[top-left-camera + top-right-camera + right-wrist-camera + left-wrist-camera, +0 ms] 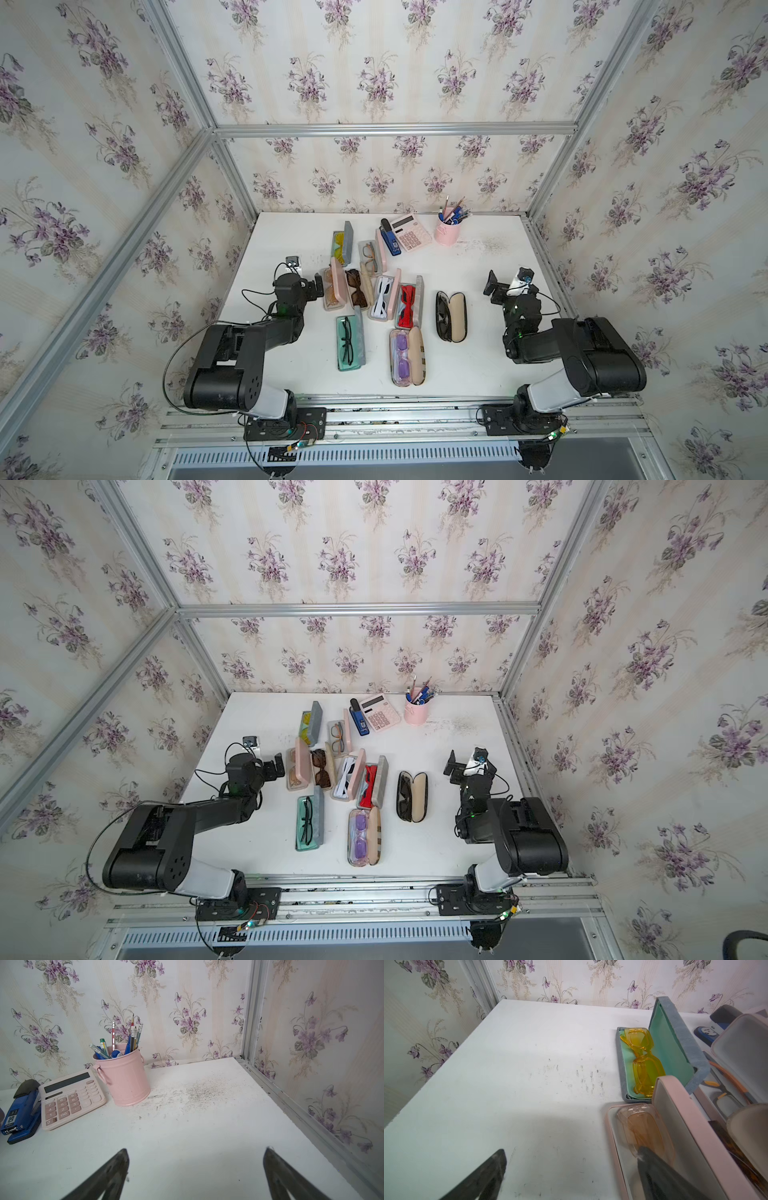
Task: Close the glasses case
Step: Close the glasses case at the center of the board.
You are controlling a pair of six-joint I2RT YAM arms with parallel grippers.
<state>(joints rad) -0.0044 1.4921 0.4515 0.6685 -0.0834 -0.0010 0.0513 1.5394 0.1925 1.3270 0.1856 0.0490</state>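
Observation:
Several glasses cases lie open in the middle of the white table (490,365), each with a pair inside. Nearest my left gripper (318,286) is a pink case (334,289) holding orange glasses. In the left wrist view the left gripper (572,1149) is open, one finger over that pink case (693,1126) and the other over bare table. A black case (451,316) with dark glasses lies nearest my right gripper (492,286). The right gripper (196,1149) is open over bare table, empty, a little to the black case's right.
A grey case (668,1049) with yellow glasses lies beyond the pink one. A blue stapler (390,237), a pink calculator (409,232) and a pink cup of pens (446,232) stand at the back. Walls with aluminium rails enclose the table.

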